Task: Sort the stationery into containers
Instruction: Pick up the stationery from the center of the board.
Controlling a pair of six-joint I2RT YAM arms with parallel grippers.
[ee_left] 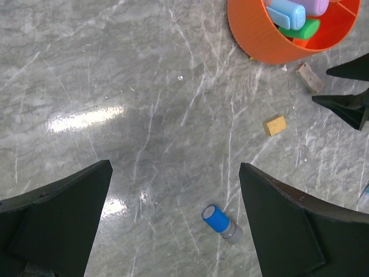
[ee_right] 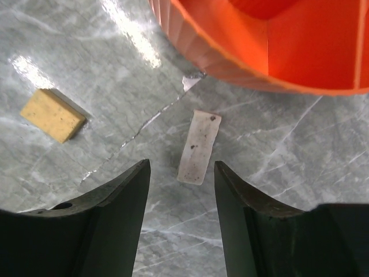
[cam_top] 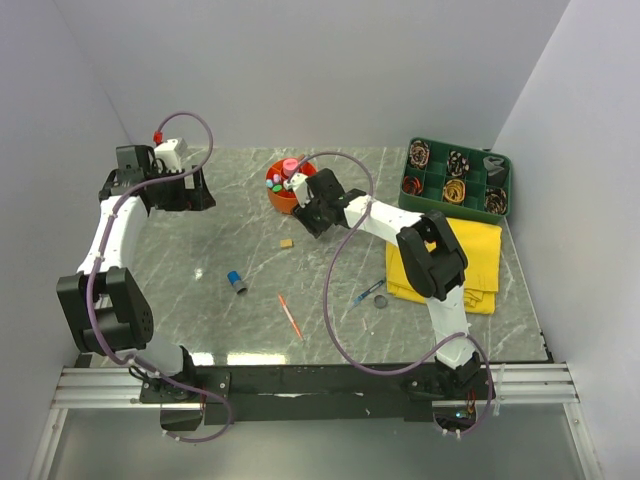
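The round orange organiser [cam_top: 285, 185] holds several coloured items. In the right wrist view its wall [ee_right: 242, 52] fills the top. My right gripper [cam_top: 308, 215] hangs open just in front of it. A pale pinkish eraser [ee_right: 199, 146] lies flat on the table. Its near end shows between the right gripper [ee_right: 181, 167] tips, with a gap on each side. A yellow eraser [ee_right: 53, 115] lies to the left. My left gripper [cam_top: 205, 190] is wide open and holds nothing. Below the left gripper [ee_left: 174, 167] lies a blue cap [ee_left: 217, 220]. The green tray [cam_top: 457, 177] stands at the back right.
A red pen [cam_top: 290, 316] lies near the front of the table. A thin blue pen [cam_top: 367, 293] and a dark disc [cam_top: 380, 301] lie beside the yellow cloth [cam_top: 445, 265]. The blue cap [cam_top: 236, 282] sits left of centre. White walls close in both sides.
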